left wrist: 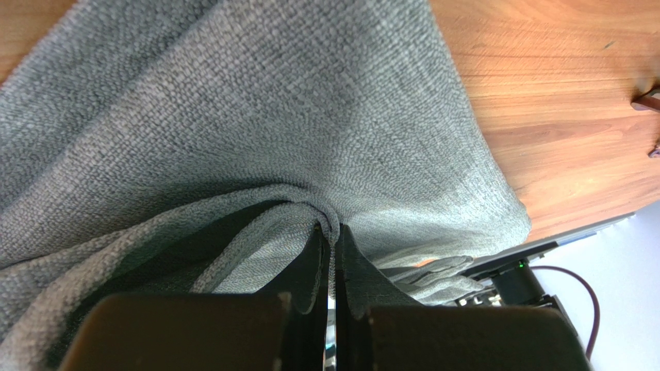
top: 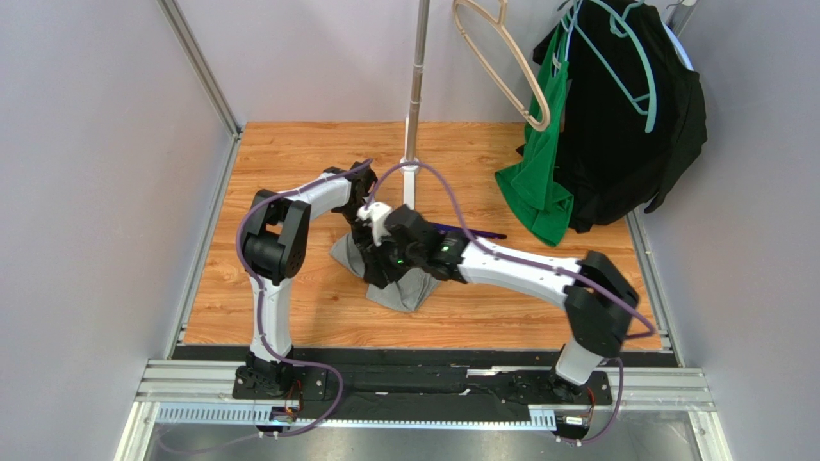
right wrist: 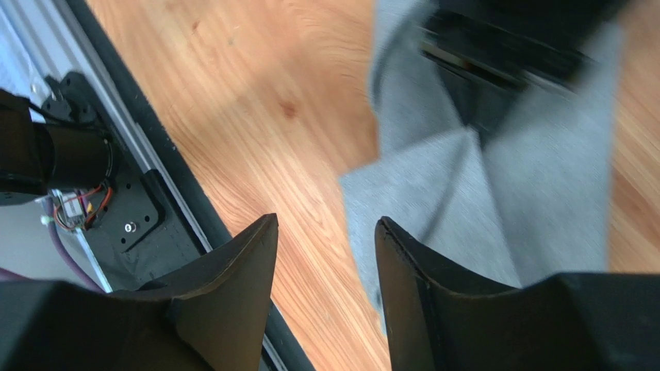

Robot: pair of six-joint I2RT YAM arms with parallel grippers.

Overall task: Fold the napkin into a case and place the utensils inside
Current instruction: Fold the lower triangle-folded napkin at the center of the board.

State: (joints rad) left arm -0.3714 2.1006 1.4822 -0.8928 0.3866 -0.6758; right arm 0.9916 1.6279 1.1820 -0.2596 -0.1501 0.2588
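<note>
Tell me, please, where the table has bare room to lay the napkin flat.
Bare wood: between the napkin and the front rail, and the far-left corner. Crowded: from the pole to the napkin, and beneath the green garment.

Bright, even, diffuse light from above in the overhead view — only soft shadows lie under the arms on the counter point(top: 221, 317). The left wrist view is crisp on the napkin point(left wrist: 271, 116) weave, with pale glare on the wood at upper right. The right wrist view is smeared by motion blur at the top — the right pincer point(right wrist: 325, 232) close to the lens looks sharp.
</note>
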